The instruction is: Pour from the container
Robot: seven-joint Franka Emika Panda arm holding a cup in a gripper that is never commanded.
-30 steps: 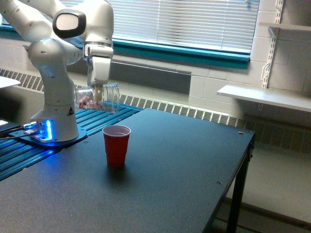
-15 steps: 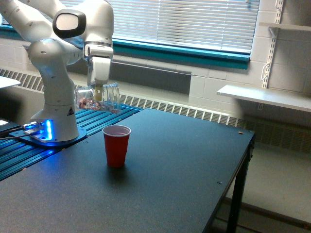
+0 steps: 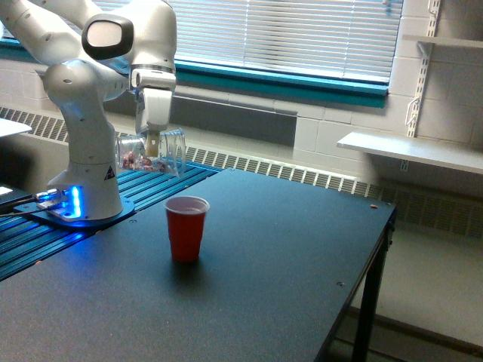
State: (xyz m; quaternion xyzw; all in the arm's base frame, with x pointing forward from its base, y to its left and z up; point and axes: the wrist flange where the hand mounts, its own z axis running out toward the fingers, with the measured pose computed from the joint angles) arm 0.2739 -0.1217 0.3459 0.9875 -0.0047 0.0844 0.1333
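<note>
The container (image 3: 151, 151) is a clear plastic cup held on its side above the table's back left, its mouth toward the exterior view's right. Small pinkish-red and white pieces lie inside, near its closed end. My gripper (image 3: 153, 143) reaches out nearly level from the white arm and is shut on the container's middle. A red cup (image 3: 186, 227) with a white inside stands upright on the black table (image 3: 264, 264), below the container and to its right, apart from it.
The arm's white base (image 3: 83, 173) with blue lights stands on a blue ribbed mat (image 3: 30, 234) at the left. The table's right edge drops off near a white shelf (image 3: 407, 151). A radiator runs along the back wall under the blinds.
The red cup has shifted slightly to the right and a little toward the camera. The arm and the container have not visibly moved.
</note>
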